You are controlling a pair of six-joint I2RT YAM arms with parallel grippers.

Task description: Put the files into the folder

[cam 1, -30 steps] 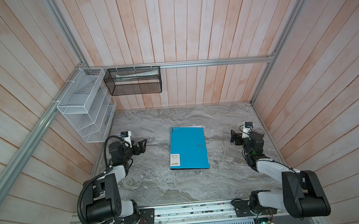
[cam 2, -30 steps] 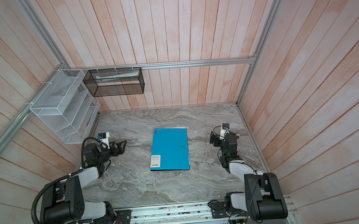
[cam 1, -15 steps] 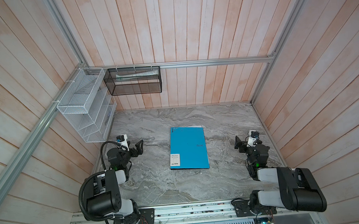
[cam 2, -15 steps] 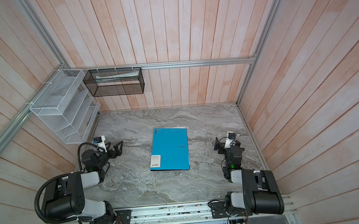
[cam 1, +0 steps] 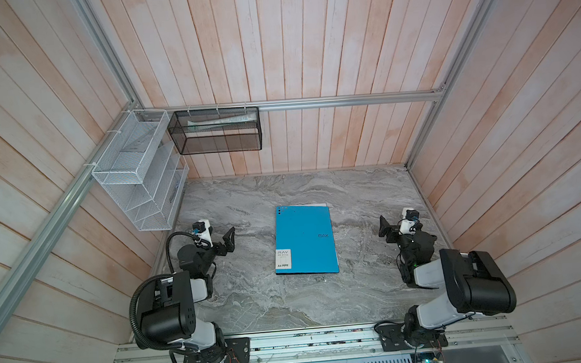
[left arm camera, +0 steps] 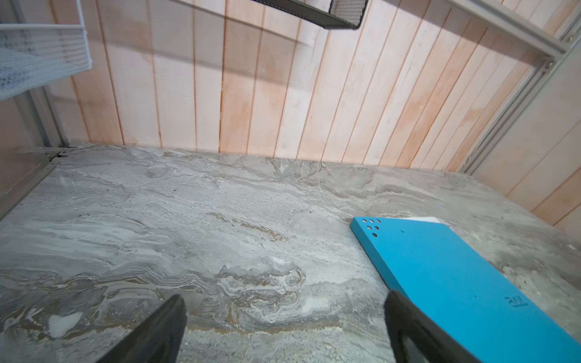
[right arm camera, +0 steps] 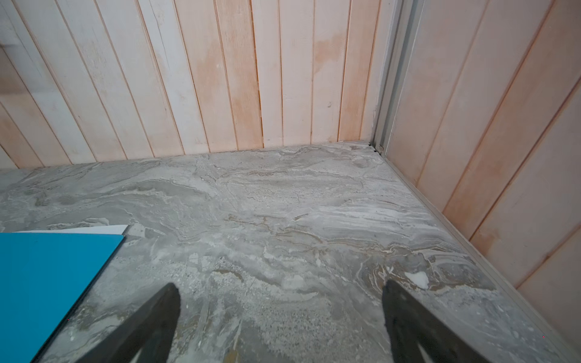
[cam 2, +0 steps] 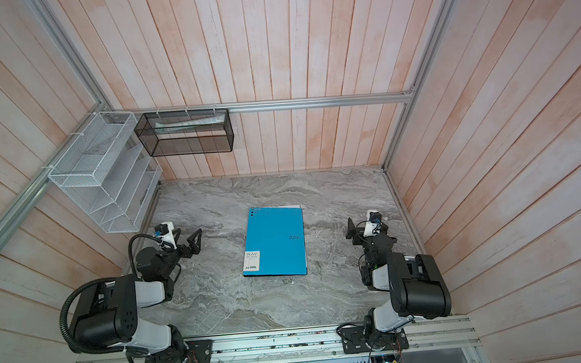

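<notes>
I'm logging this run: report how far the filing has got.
Done, apparently: the folder lies shut on the table, a white sheet edge peeking from its far end. In hand: nothing; left gripper and right gripper hang open, clear of it. Left: probably nothing.

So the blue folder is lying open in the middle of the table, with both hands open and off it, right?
Not quite. The folder lies closed, blue cover up, as both top views show. The rest holds: it is in the middle of the table, and the left hand and right hand are open and off it.
</notes>
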